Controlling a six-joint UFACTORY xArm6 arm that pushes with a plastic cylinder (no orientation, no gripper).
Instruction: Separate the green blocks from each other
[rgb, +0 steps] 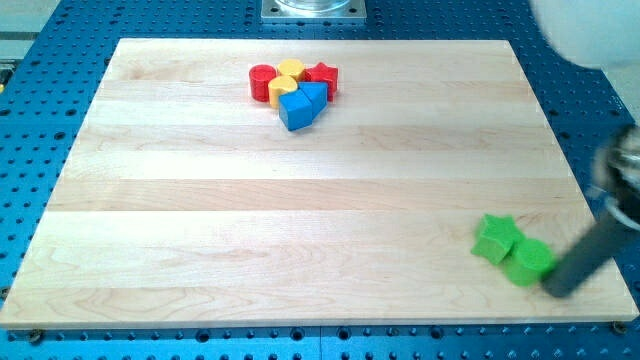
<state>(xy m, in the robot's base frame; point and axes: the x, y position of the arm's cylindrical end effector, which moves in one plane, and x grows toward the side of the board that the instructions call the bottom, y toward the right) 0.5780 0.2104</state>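
A green star block (496, 238) and a green cylinder block (528, 262) lie touching each other near the view's bottom right corner of the wooden board (250, 220). My rod is blurred and slants in from the view's right. My tip (556, 290) is right beside the green cylinder, at its lower right, seemingly touching it.
A cluster of blocks sits near the view's top centre: a red cylinder (262, 81), a yellow block (288, 74), a red star (322, 76) and two blue blocks (300, 104). The board's right edge is close to the green blocks.
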